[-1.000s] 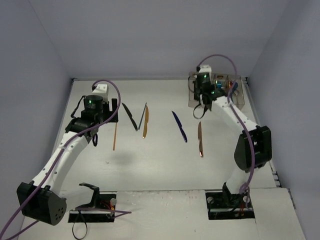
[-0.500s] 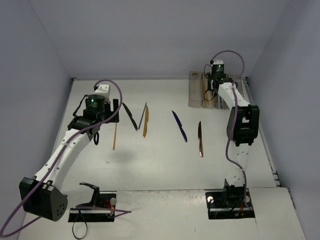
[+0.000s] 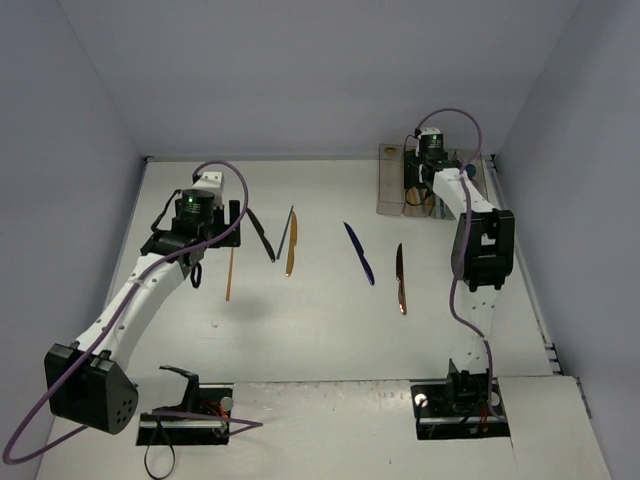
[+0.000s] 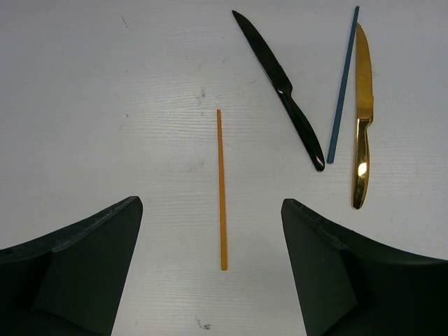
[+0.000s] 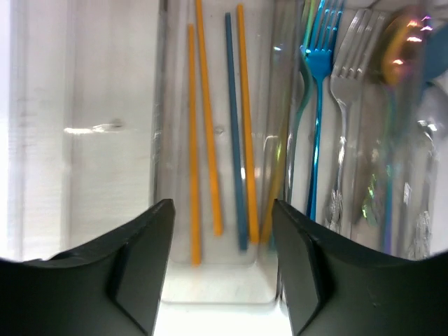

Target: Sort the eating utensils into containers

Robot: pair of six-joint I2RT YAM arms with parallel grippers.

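Observation:
My left gripper [image 4: 211,204] hangs open above the table, with a thin orange chopstick [image 4: 221,189] lying between its fingers, untouched. Beyond it lie a black knife [image 4: 280,87], a blue chopstick [image 4: 343,84] and a gold knife [image 4: 362,119]. From the top view, a blue utensil [image 3: 359,252] and a copper knife [image 3: 401,278] rest mid-table. My right gripper [image 5: 220,210] is open over the clear containers [image 3: 388,182], holding nothing. Below it one bin holds orange chopsticks [image 5: 194,140] and a blue one [image 5: 234,126]. The neighbouring bin holds a blue fork [image 5: 318,105] and silver forks [image 5: 346,105].
The containers sit in the far right corner against the back wall [image 3: 320,80]. The side wall [image 3: 560,200] stands close to the right arm. Both arm bases [image 3: 185,415] are at the near edge. An empty bin [image 5: 91,126] lies left of the chopstick bin.
The right arm has swung back and right over the containers and its jaws have opened. The left arm has barely shifted and stays open.

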